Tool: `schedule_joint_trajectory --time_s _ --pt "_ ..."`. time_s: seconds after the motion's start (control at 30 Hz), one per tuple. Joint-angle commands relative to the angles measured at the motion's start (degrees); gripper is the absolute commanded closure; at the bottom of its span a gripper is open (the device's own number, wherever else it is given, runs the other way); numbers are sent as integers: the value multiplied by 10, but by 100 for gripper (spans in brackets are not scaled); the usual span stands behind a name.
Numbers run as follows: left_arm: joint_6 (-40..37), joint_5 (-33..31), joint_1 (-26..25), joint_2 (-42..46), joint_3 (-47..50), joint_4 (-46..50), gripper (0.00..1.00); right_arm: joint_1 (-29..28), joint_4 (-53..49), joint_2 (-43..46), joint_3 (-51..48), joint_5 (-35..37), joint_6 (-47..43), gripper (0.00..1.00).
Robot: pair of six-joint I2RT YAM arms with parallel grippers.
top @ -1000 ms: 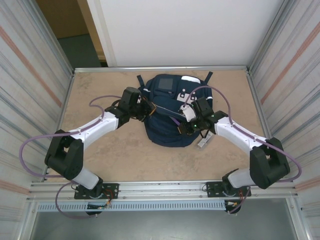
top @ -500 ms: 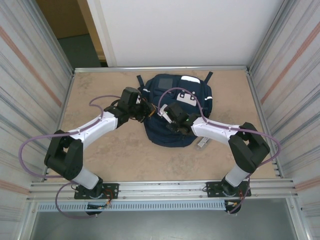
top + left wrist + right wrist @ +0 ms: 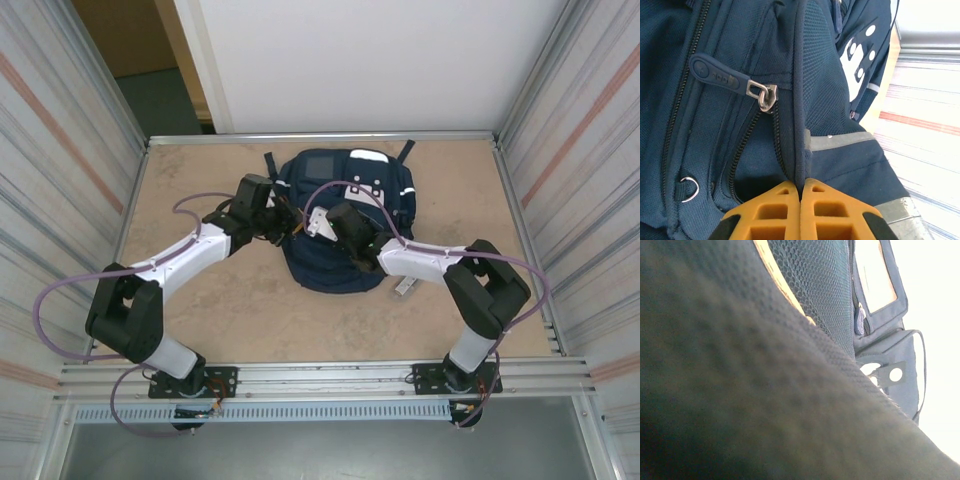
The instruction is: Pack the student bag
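From above, the large navy-blue fabric backpack [image 3: 325,272] with white patches lies flat on the tan table [image 3: 200,180], toward the far middle, and both my arms reach in over it. My left gripper [image 3: 287,222] sits at the bag's left edge. My right gripper [image 3: 322,224] is down on the middle of the bag, just beside the left one.

Through my left wrist, my left gripper is pressed fully together on a raised ridge of the backpack's cloth, the orange pads [image 3: 827,210] meeting with just the seam between them. Left of that fold a navy rubber zipper pull [image 3: 720,76] hangs from a metal slider [image 3: 766,96]. A grey reflective stripe [image 3: 840,141] crosses the panel to the right.

Through my right wrist, blurred dark mesh lies right against the lens (too close to read much). My right fingers are partly open, but I cannot tell whether they have anything.

I judge the backpack soft and floppy, and light while unfilled. Its cloth is likely to bunch rather than lift as one piece. The good holds look to be the seams, the zipper pull and the dark straps [image 3: 268,160]; a pinch on a slack panel would probably just gather or slip.
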State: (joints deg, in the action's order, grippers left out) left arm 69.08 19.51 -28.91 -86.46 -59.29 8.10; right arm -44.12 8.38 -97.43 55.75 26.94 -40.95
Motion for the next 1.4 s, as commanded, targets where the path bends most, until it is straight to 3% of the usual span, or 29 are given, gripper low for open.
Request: schedule_joint_trajectory --time_s 0.0,0.1,0.17,0.23,0.37,0.43,0.53,0.6,0.7,0.83,0.9,0.93,1.1,1.2,1.37 --pt "3 57 -3 50 8 -14 100 17 22 -4 12 6 -47 69" --pt "12 63 10 53 27 -25 100 7 -90 44 21 -105 0 65" --pt "8 58 17 55 40 -30 100 6 -175 80 23 -235 28 62" --pt "5 54 23 52 48 -27 100 1 -222 108 17 -316 52 60" --pt "-28 56 28 49 60 -39 100 -11 -272 156 -2 -404 84 58" --pt "-57 51 28 52 62 -30 90 -9 -273 184 -20 -434 107 58" --pt "-133 75 43 60 68 -18 66 -9 -221 238 -65 -442 196 56" --pt "-177 107 68 69 66 15 58 -8 -189 270 -92 -439 280 51" --pt "-259 115 101 89 61 76 54 0 -169 308 -120 -415 373 48" --pt "-372 97 106 67 22 129 48 33 -153 323 -144 -264 548 46" --pt "-403 109 108 34 5 122 48 53 -189 308 -137 -188 668 44" --pt "-416 116 108 9 -14 125 48 71 -217 296 -128 -184 718 43" --pt "-458 138 105 -106 -106 132 50 147 -235 265 -126 -287 772 43" --pt "-486 112 104 -169 -156 149 50 160 -218 264 -140 -289 763 41" --pt "-528 125 103 -253 -222 174 54 200 -209 216 -125 -320 753 41"
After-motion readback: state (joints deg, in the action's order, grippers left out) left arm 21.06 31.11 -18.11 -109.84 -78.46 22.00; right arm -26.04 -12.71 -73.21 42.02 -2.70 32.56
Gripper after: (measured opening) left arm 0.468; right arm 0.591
